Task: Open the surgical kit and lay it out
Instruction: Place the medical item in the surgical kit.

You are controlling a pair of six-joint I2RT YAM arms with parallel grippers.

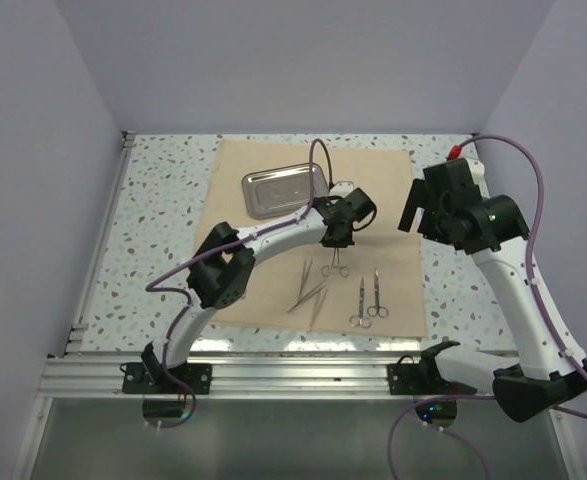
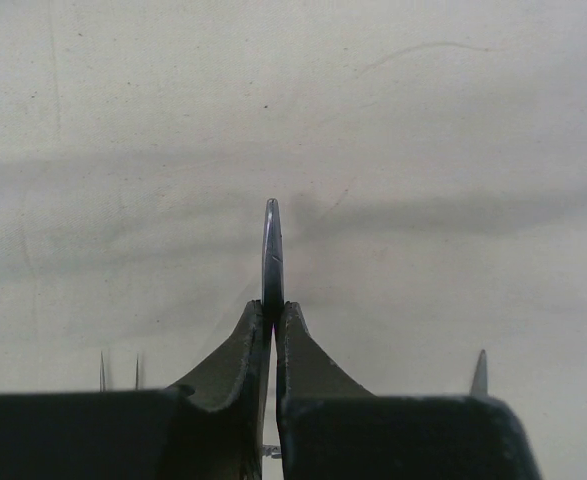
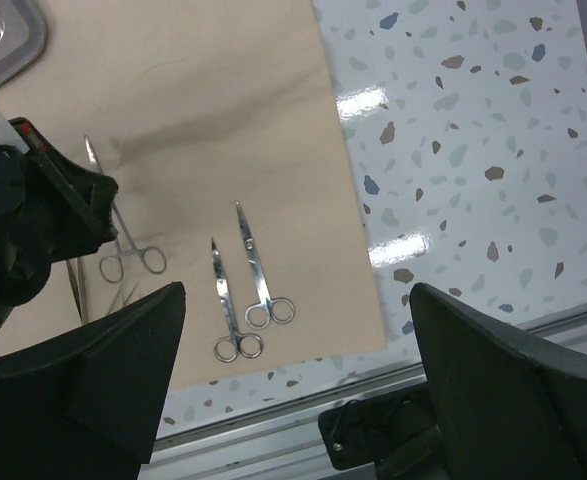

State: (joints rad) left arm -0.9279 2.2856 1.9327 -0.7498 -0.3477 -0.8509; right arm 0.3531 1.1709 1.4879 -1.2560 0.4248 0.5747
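Note:
The tan cloth (image 1: 273, 230) lies spread flat. The steel tray (image 1: 283, 190) sits on its far left part. My left gripper (image 1: 338, 240) is shut on ring-handled forceps (image 1: 336, 268) and grips their shaft low over the cloth. In the left wrist view the fingertips (image 2: 253, 325) pinch the forceps (image 2: 272, 250), whose tip sticks out past them. Tweezers (image 1: 308, 290) and two scissors (image 1: 361, 303) (image 1: 377, 295) lie on the near part of the cloth. My right gripper (image 1: 413, 205) is open and empty, raised over the cloth's right edge. Its wrist view shows the scissors (image 3: 256, 270) and the forceps rings (image 3: 133, 262).
White walls close in the speckled table (image 1: 163, 230) on three sides. A metal rail (image 1: 293, 375) runs along the near edge with both arm bases on it. The left arm (image 1: 223, 270) reaches over the cloth's left part.

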